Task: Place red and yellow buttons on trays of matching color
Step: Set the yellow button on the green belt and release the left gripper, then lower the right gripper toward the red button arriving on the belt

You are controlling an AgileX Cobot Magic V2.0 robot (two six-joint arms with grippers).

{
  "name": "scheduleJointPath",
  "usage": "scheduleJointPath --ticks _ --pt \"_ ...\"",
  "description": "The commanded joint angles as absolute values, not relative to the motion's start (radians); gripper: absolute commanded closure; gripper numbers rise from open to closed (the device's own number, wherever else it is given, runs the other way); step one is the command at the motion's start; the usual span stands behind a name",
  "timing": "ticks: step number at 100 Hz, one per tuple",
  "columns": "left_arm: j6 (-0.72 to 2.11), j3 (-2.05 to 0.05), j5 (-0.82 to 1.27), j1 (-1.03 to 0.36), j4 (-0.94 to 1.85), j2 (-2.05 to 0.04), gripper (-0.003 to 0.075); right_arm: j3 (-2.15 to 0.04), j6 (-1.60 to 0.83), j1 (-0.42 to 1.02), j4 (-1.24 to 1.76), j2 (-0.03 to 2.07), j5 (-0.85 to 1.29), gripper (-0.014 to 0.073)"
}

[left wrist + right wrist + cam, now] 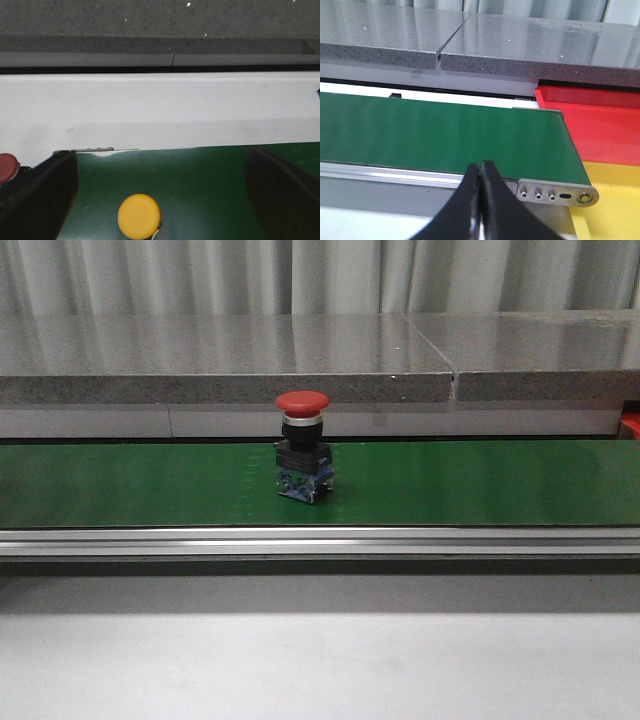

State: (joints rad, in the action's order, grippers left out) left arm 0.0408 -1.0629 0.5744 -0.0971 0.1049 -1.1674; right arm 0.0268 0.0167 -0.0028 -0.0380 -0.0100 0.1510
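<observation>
A red button (302,402) on a black and blue base stands upright on the green belt (480,480), near the middle of the front view. No gripper shows in that view. In the left wrist view a yellow button (139,216) sits on the belt between the wide-apart fingers of my left gripper (161,159), touching neither. A red button (7,167) peeks in outside one finger (42,197). My right gripper (481,166) is shut on nothing, over the belt's near rail. The red tray (600,125) and yellow tray (615,200) lie past the belt's end.
A grey stone ledge (300,355) runs behind the belt. An aluminium rail (320,540) borders the belt's front, with a white table surface (320,660) before it. A metal end bracket (557,192) with bolts caps the belt beside the trays.
</observation>
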Motion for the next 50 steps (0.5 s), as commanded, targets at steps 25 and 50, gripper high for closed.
scheduleJointPath --ticks 25,50 --pt "0.042 -0.732 0.33 -0.131 0.114 -0.761 0.006 0.017 0.014 -0.005 -0.05 -0.025 0.052 0.0661" --pt "0.042 -0.524 0.328 -0.131 0.114 -0.479 0.0082 0.017 0.014 -0.005 -0.05 -0.025 -0.022 0.0661"
